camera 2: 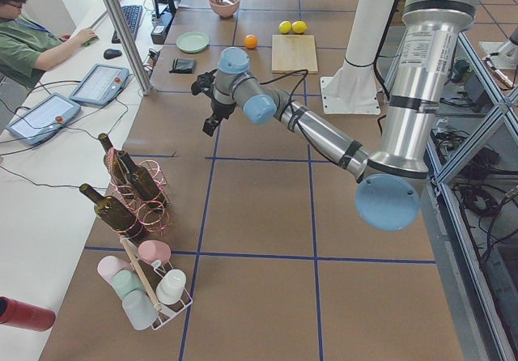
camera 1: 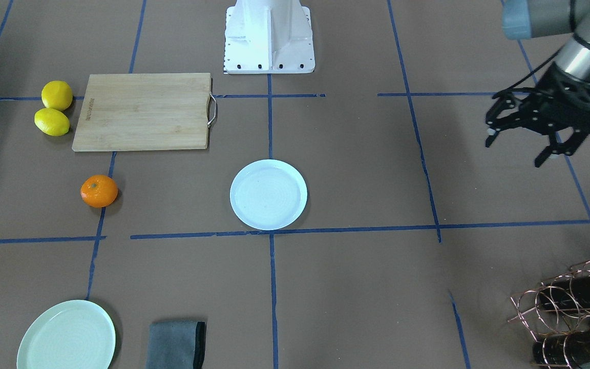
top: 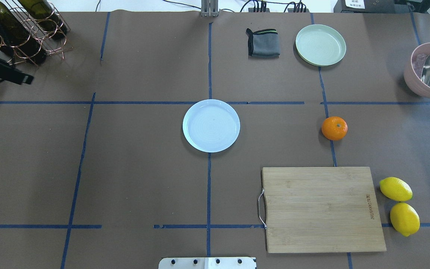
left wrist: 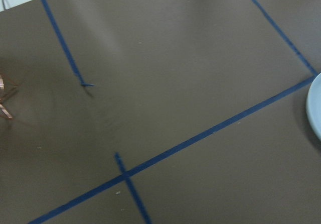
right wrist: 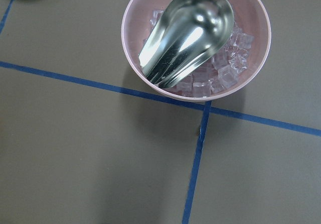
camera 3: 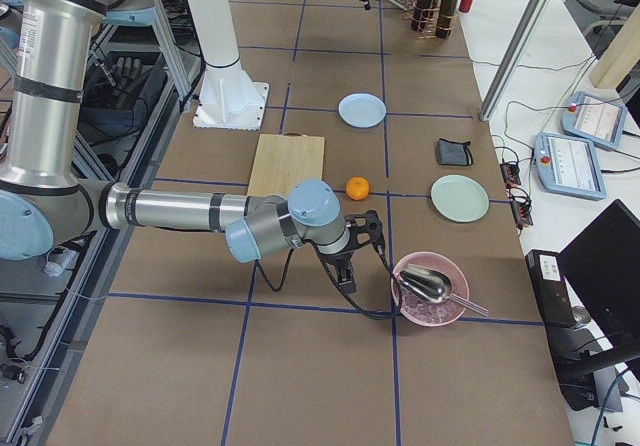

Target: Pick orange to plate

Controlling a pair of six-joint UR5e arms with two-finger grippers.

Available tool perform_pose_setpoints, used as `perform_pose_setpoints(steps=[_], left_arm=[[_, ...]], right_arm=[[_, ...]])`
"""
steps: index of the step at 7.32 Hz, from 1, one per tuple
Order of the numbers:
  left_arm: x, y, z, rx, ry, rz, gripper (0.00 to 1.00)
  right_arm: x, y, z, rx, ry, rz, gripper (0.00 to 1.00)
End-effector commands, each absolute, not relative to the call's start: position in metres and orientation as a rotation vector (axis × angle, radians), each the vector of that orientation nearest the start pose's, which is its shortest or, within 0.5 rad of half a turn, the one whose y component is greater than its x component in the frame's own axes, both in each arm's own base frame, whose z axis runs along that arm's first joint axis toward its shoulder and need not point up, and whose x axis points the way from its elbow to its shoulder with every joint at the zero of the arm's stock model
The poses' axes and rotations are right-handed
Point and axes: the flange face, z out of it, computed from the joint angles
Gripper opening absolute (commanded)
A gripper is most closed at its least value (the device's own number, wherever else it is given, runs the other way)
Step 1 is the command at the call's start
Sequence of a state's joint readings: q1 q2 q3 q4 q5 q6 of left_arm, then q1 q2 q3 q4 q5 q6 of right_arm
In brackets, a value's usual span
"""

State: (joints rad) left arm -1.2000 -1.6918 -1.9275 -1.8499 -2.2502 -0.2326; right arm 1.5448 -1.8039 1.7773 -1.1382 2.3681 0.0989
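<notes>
Lying well apart: orange (top: pixel 334 128), plate (top: pixel 211 125). Left gripper (camera 1: pixel 514 148) spread, seemingly empty; right gripper (camera 3: pixel 352 266): also spread, seemingly empty.

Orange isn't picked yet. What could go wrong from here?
The right gripper hangs close to the bowl and its scoop; swinging out could clip them.
The orange is round and may roll from an off-centre pinch.
Two plates lie out; the mint plate could be mistaken for the plate.
</notes>
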Motion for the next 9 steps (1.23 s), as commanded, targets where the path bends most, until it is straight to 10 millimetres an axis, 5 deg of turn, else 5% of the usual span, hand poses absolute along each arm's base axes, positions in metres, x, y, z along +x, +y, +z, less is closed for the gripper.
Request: perform_pose_setpoints(steps=[1, 3, 4, 5, 6, 7, 9], left_arm=[[0.023, -0.509, 0.487, 0.523, 0.795, 0.526, 1.0], [-0.043, -0.507, 0.563, 0.332, 0.764, 0.474, 1.0], [-0.091, -0.5, 0.573, 0.377, 0.735, 0.485, 1.0], [-0.114, -0.489, 0.598, 0.381, 0.725, 0.511, 1.0], [-0.131, -0.459, 0.638, 0.326, 0.746, 0.443, 1.0], [-0.125, -0.426, 0.674, 0.255, 0.773, 0.409, 1.0], [-0.124, -0.417, 0.683, 0.234, 0.78, 0.393, 1.0]], right_arm=[[0.051, -0.414, 0.611, 0.333, -0.81, -0.094, 1.0], [0.051, -0.414, 0.612, 0.332, -0.808, -0.093, 1.0], [0.051, -0.414, 0.615, 0.328, -0.808, -0.092, 1.0], [0.051, -0.413, 0.616, 0.325, -0.808, -0.092, 1.0], [0.051, -0.413, 0.617, 0.324, -0.808, -0.091, 1.0], [0.051, -0.413, 0.617, 0.323, -0.81, -0.09, 1.0], [0.051, -0.414, 0.616, 0.324, -0.81, -0.089, 1.0]])
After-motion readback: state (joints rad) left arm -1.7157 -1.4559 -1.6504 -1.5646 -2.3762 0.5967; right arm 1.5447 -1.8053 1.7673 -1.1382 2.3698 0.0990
